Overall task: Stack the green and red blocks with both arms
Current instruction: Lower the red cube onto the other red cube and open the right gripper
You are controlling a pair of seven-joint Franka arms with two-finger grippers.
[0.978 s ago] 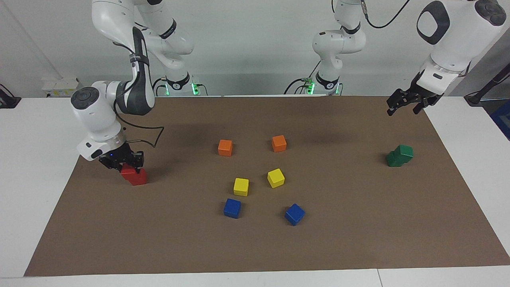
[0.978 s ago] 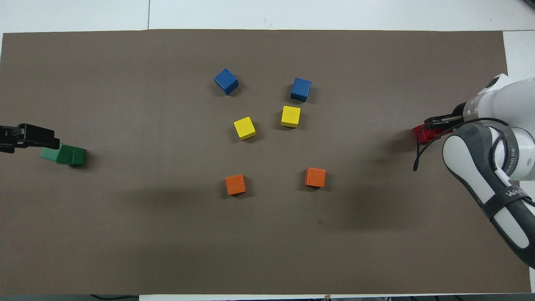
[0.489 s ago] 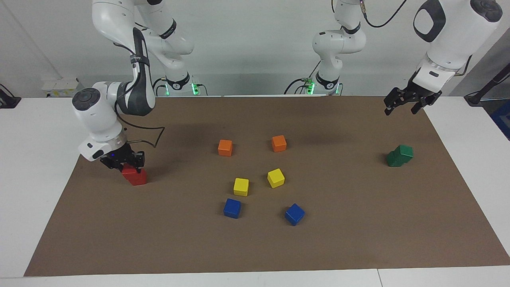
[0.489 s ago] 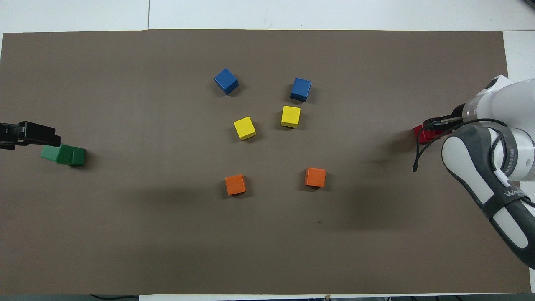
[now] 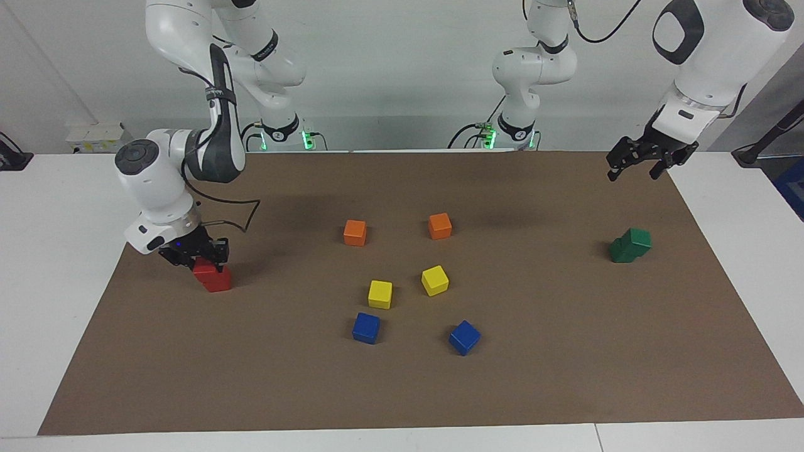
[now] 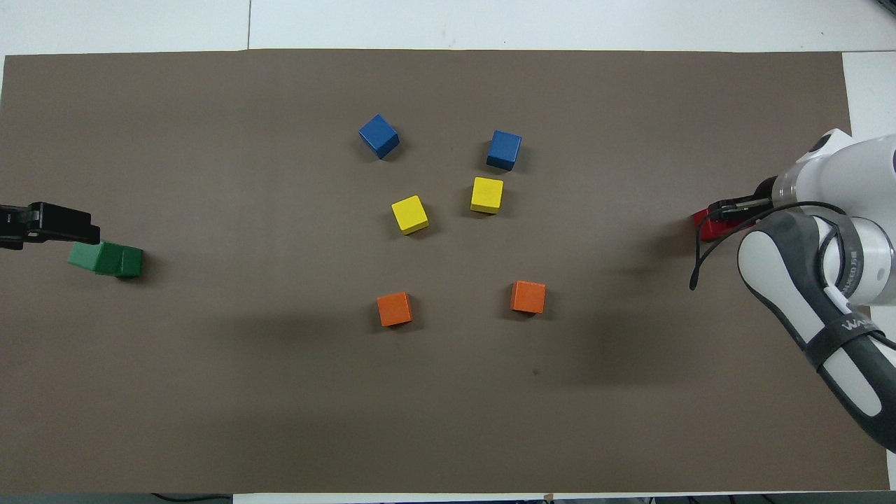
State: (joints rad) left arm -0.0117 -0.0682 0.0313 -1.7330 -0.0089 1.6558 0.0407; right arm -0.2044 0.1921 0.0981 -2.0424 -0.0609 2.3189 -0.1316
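A mat [image 5: 565, 376] covers most of the counter [image 5: 50, 301]. At my right arm's end an upper block [image 5: 202, 270] sits on a lower block [image 5: 220, 284], my right jaws clamped on the upper one. At my left arm's end stands a second stack [image 5: 630, 245], its top block shifted off-centre. My left jaws hang spread over the mat's end edge there. Between the stacks lie six loose blocks: the nearest pair [image 5: 355, 232], the middle pair [image 5: 380, 294] and the farthest pair [image 5: 366, 328].
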